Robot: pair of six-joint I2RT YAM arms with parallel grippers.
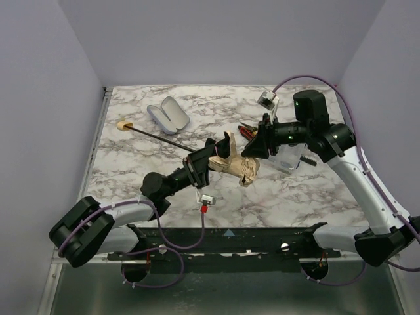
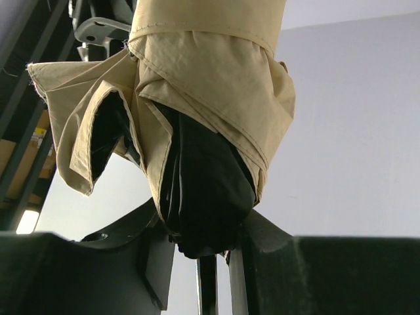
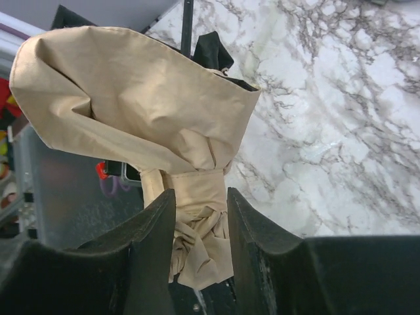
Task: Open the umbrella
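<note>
The umbrella [image 1: 233, 164] is held folded above mid-table, its peach-tan fabric bunched, its thin black shaft [image 1: 164, 140] running back left to the oval tan handle [image 1: 123, 125]. My left gripper [image 1: 209, 159] is shut on the canopy's handle-side end; in the left wrist view the jaws pinch the black lining [image 2: 207, 197] under tan fabric [image 2: 210, 72]. My right gripper [image 1: 257, 152] is closing on the other end of the canopy; in the right wrist view its jaws close on the strapped tan bundle [image 3: 197, 197], with loose fabric [image 3: 125, 98] billowing beyond.
A lavender oval hard-shell case [image 1: 168, 115] lies at the back left. Red-and-yellow-handled pliers [image 1: 247, 131] lie behind my right gripper. A clear plastic box [image 1: 289, 157] sits under the right arm. A small white device [image 1: 267, 100] sits on my right wrist.
</note>
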